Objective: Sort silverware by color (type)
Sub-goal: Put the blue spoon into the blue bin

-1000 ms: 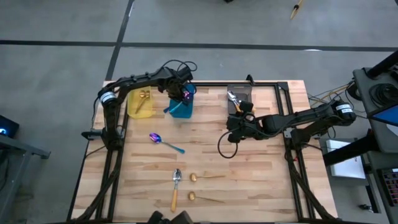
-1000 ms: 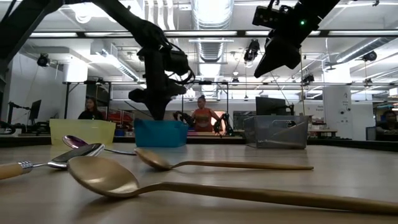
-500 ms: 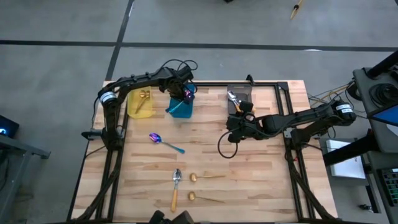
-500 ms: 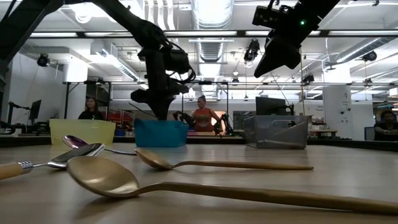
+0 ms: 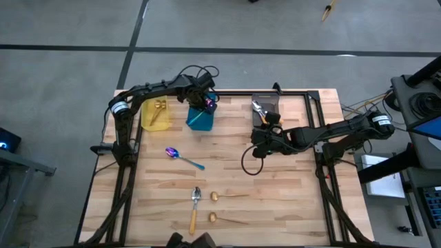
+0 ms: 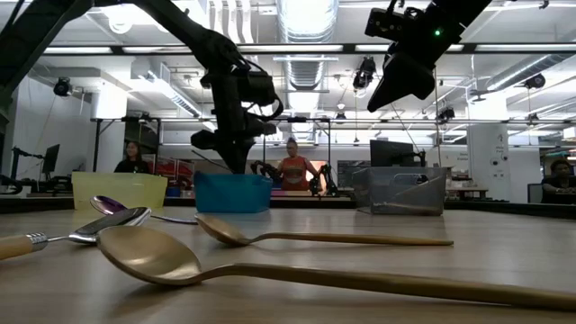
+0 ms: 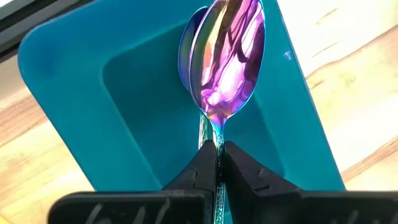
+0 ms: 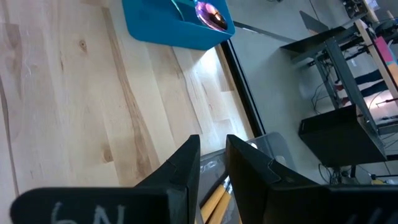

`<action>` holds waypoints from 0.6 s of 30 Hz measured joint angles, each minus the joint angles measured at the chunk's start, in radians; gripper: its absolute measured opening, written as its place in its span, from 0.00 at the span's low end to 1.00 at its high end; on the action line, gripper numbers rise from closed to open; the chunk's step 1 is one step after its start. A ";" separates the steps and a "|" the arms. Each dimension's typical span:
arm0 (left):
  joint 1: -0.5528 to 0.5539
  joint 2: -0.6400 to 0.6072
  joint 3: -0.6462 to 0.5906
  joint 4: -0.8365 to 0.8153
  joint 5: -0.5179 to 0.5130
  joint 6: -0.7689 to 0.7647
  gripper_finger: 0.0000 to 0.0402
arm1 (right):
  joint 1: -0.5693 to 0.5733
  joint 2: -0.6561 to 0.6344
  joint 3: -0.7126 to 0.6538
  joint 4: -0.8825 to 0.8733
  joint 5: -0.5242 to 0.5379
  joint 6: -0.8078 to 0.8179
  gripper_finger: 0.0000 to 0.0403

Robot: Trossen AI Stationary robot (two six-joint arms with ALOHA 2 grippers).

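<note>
My left gripper [image 5: 207,105] hangs over the blue bin [image 5: 200,117], shut on a purple spoon [image 7: 227,56]. The edge of a second bowl [image 7: 185,43] shows behind that spoon. On the table lie a purple spoon with a teal handle [image 5: 180,157], a silver spoon with an orange handle [image 5: 195,207] and two gold spoons [image 5: 226,195] [image 5: 226,219]. Two gold spoons lie in the yellow bin [image 5: 156,114]. My right gripper [image 8: 212,168] hovers near the grey bin [image 5: 265,107], a little open and empty. My left gripper pinches the purple spoon's neck [image 7: 215,138], just behind the bowl, between its two fingers. The fingers come from above, pointing steeply down, and cross the handle. The bowl sticks out past the fingertips into the blue bin's opening; whether it touches the bin I cannot tell.
The grey bin holds orange-handled spoons [image 8: 214,202]. In the low view the two gold spoons [image 6: 270,270] lie close in front, and people stand in the room beyond the table. Bare wood [image 5: 289,193] lies at the near right.
My left gripper has stayed over the blue bin and has tipped and rolled a little at the wrist, the purple spoon turning with it. My right gripper has kept still.
</note>
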 joint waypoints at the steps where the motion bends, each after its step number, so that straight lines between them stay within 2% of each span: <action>1: 0.000 0.000 0.000 -0.002 0.000 0.000 0.00 | 0.000 0.000 0.000 0.000 0.000 0.000 0.17; 18: -0.002 0.050 -0.001 0.020 -0.001 0.011 0.03 | 0.000 0.000 -0.002 0.004 0.000 -0.002 0.17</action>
